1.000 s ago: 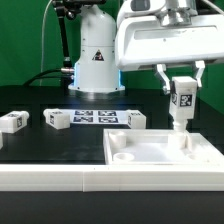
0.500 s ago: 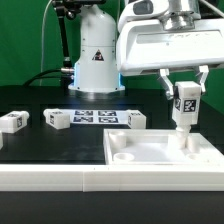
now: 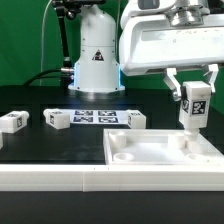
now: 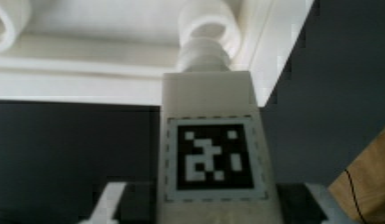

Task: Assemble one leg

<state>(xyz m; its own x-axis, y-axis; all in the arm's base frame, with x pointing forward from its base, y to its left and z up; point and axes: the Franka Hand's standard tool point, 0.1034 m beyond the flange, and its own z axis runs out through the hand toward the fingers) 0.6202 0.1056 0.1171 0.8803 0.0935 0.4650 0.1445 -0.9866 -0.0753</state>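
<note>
- Where the two fingers close in, we see the jaws clamped on the leg, one finger on each side of it.
- The leg hangs below the jaws, close to upright with a slight lean, and its black-and-white tag faces the exterior camera.
- In the wrist view the same leg runs straight away from the jaws, tag uppermost, and ends in a narrower peg.
- Just past that peg lies a rounded corner socket of the white panel; we cannot tell whether peg and socket touch.
- Under the jaws, the panel rests flat on the black counter, its recessed side up.
- Away from the jaws, toward the exterior view's left, the nearest spare leg lies on the counter behind the panel.
- Next out is the marker board, flat on the counter.
- Beyond it lie a second spare leg, a third spare leg and, farthest from the jaws, a white piece cut off at the exterior view's left edge.
- Behind the marker board stands the arm's base.
</note>
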